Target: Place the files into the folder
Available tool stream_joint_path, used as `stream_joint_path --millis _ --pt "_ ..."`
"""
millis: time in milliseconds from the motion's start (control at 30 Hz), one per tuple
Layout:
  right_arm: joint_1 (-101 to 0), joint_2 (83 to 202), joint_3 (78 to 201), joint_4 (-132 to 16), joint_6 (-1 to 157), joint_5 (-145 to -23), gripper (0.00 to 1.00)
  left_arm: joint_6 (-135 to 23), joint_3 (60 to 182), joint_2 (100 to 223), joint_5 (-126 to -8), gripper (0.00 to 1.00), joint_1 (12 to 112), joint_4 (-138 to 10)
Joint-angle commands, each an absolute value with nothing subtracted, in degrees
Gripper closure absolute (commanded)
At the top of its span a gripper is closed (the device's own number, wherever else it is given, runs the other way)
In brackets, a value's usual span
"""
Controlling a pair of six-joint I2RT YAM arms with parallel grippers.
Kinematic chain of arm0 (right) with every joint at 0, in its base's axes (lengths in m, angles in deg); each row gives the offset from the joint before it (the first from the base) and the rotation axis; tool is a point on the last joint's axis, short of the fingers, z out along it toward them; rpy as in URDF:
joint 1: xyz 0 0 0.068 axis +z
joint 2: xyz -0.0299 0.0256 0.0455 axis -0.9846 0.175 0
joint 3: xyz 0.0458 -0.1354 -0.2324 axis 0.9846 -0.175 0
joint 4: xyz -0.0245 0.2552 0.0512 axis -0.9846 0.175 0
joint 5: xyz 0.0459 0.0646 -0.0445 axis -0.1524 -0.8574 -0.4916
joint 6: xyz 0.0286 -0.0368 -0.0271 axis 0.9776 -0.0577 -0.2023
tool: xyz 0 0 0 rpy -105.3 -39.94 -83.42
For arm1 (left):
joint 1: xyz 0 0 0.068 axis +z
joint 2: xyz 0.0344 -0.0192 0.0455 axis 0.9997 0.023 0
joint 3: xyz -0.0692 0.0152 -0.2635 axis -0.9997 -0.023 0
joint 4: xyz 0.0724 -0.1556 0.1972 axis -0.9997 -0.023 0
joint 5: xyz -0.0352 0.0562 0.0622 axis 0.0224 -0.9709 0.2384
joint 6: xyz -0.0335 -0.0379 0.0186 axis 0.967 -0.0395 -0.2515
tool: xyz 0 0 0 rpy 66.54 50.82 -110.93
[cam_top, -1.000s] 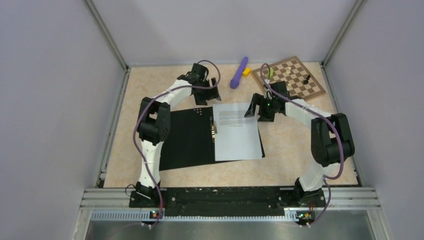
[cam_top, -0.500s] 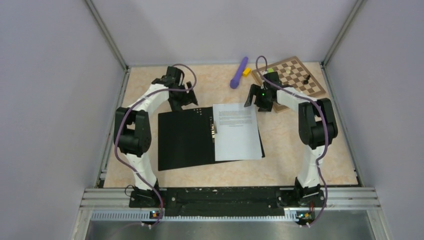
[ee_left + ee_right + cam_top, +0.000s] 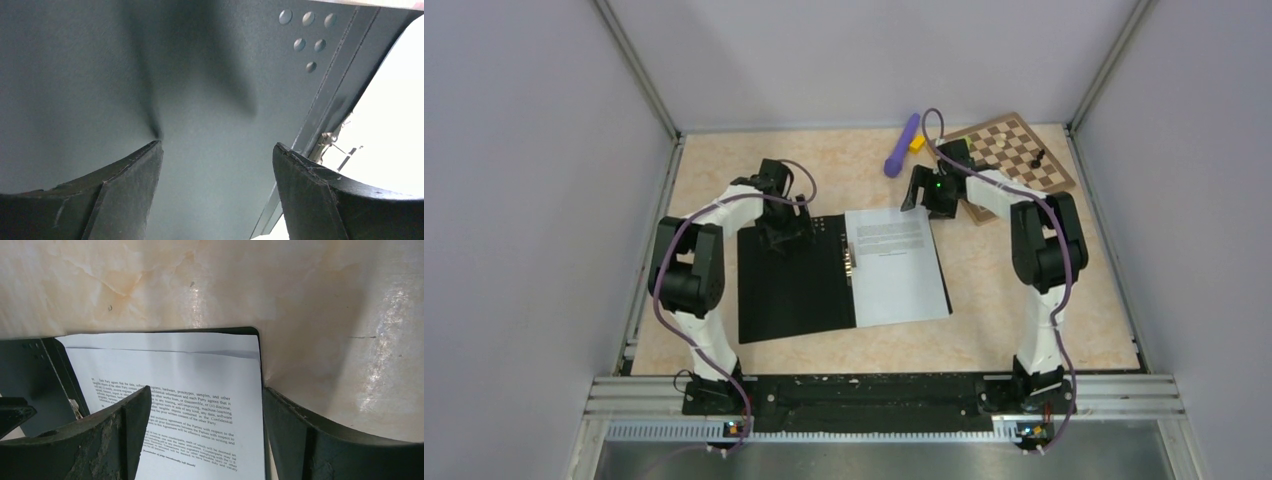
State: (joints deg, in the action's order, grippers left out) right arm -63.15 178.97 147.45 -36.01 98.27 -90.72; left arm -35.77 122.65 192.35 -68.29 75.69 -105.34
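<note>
Your folder [image 3: 794,290] lies open and flat on the table [image 3: 1024,300], black sides up, spread left to right. The files [image 3: 899,270] lie on its right half, long side running near to far, with the print at the far end. Your left end effector [image 3: 786,230], fingers wide apart and holding nothing, has come in over the folder's left half. Your right end effector [image 3: 929,200], also wide and empty, has pulled back past the files' far corner.
</note>
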Motion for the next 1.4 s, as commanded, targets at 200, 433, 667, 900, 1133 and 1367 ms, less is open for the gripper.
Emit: stream_joint_path --millis 200,433,667,900,1133,1367 --pt "-62.05 175.91 148.57 -35.63 98.06 -88.42 0.2 -37.95 123.61 196.46 -66.41 0.15 75.86 -102.53" --pt "-62.18 155.45 132.56 -43.14 105.13 -84.93 0.14 -38.08 123.24 196.56 -65.84 0.15 75.85 -101.89" --pt "-55.37 130.78 106.03 -44.65 124.0 -82.86 0.12 -37.57 122.87 196.02 -64.19 0.15 75.85 -102.56" --pt "-41.02 113.25 88.28 -39.73 153.23 -76.84 0.13 -37.42 122.25 194.59 -64.97 0.15 75.85 -102.21" --pt "-37.6 112.4 86.2 -37.47 158.0 -75.07 0.13 -36.66 121.46 194.52 -65.28 0.15 75.85 -101.82" --pt "-37.56 119.07 85.09 -46.24 159.24 -73.54 0.12 -37.0 120.8 193.84 -65.38 0.16 75.85 -101.83"
